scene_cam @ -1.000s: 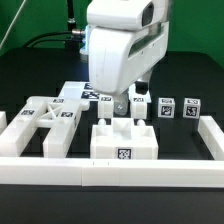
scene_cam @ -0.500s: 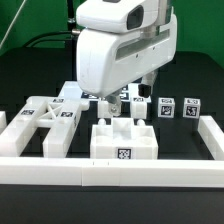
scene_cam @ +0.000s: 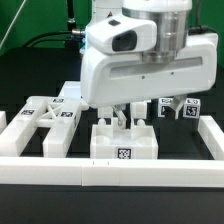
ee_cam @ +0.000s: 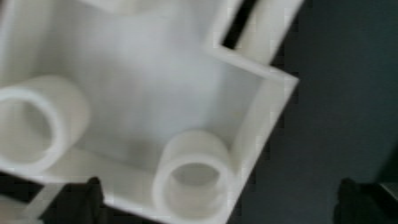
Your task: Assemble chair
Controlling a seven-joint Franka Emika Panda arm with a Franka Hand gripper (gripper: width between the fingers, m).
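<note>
In the exterior view the notched block (scene_cam: 124, 141) stands at the front middle, with two short posts on top. My gripper (scene_cam: 125, 116) hangs just above those posts, jaws apart and empty. The X-braced frame (scene_cam: 48, 120) lies at the exterior view's left. Two cube-ended pegs (scene_cam: 167, 110) (scene_cam: 191, 110) stand at the exterior view's right, partly behind the hand. The wrist view shows the block's white top (ee_cam: 143, 90) close up with two round posts (ee_cam: 196, 172) (ee_cam: 36, 125). My gripper (ee_cam: 217, 202) straddles the nearer post, with dark fingertips (ee_cam: 71, 197) at the frame's edges.
A long white border rail (scene_cam: 110, 173) runs along the front, and another piece (scene_cam: 210, 138) stands at the exterior view's right. The marker board (scene_cam: 72, 93) lies behind the frame, mostly hidden by the hand. The table top is black.
The hand has swung toward the exterior view's right and come lower and closer, its fingers now over the notched block's posts. The parts have not moved.
</note>
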